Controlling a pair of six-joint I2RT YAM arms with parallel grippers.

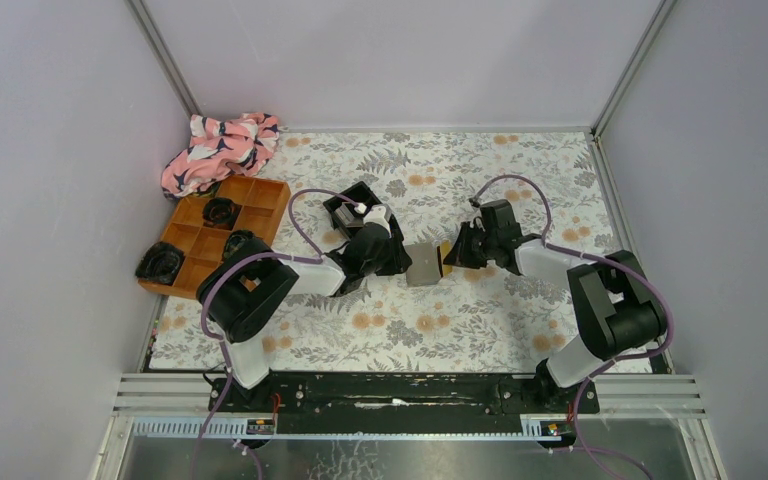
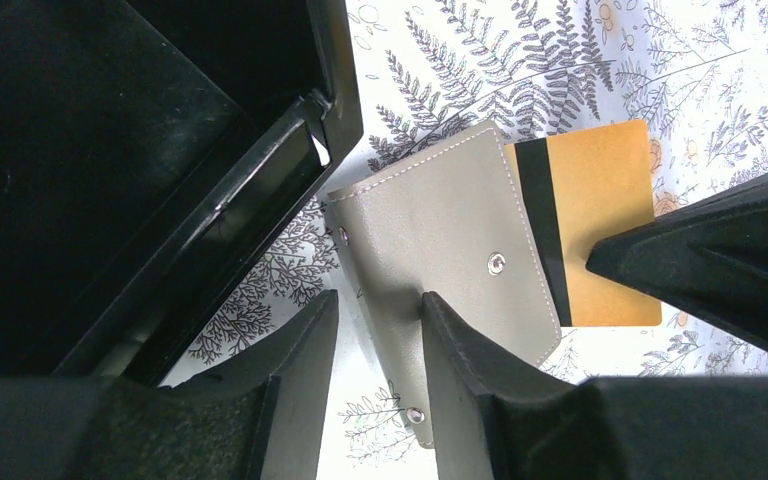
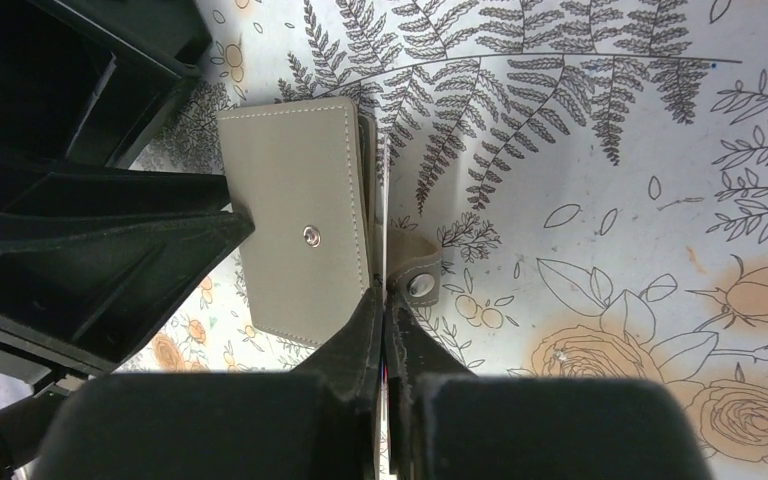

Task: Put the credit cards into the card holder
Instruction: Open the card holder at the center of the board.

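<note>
The grey-taupe card holder (image 1: 423, 264) lies on the floral cloth between both grippers; it also shows in the left wrist view (image 2: 440, 235) and the right wrist view (image 3: 295, 225). A gold credit card (image 2: 605, 215) with a black stripe is held at its right side, not yet slid in. My right gripper (image 3: 385, 312) is shut on this card, seen edge-on, right at the holder's opening. My left gripper (image 2: 378, 325) is open; its right finger (image 2: 470, 360) rests on the holder, whose snap flap runs between the jaws. No other cards show.
A black square tray (image 1: 352, 206) stands just behind the left gripper, close beside the holder in the left wrist view (image 2: 160, 150). An orange compartment tray (image 1: 222, 228) with black items and a pink cloth (image 1: 220, 150) sit at the far left.
</note>
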